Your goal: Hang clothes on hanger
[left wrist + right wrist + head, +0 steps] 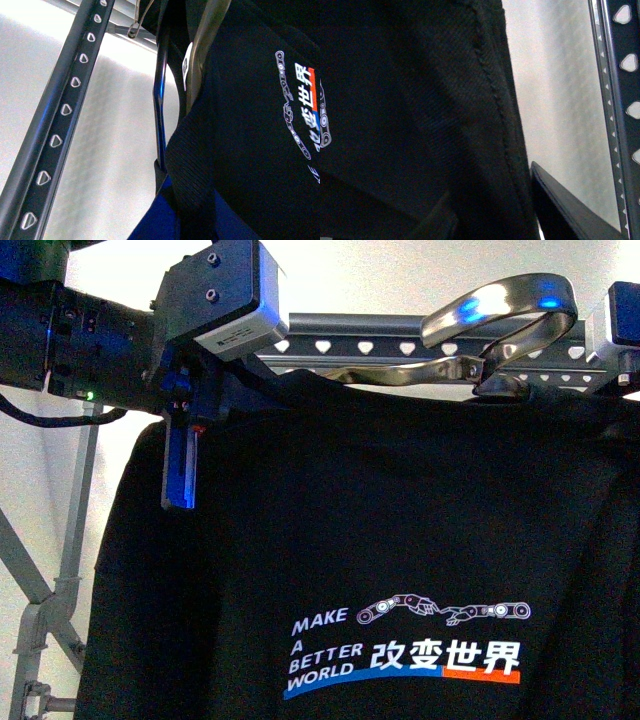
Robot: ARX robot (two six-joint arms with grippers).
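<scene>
Hanging right up front, the shirt fills most of the front view. Its top edge sits up against the rail, and the white print is low on the chest. The left claw is at the shirt's left shoulder, with one blue finger lying down the front of the fabric. From the left wrist, the ribbed edge of the shirt runs down between the blue parts of the claw, so it looks clenched on the shirt. A shiny hook curves over the rail near the right end, and the slanted legs show at far left.

The right wrist view is mostly black fabric up close, with the rail off to one side. Only a dark edge of the right claw shows beside a seam, so I can't tell if it's gripping or not.
</scene>
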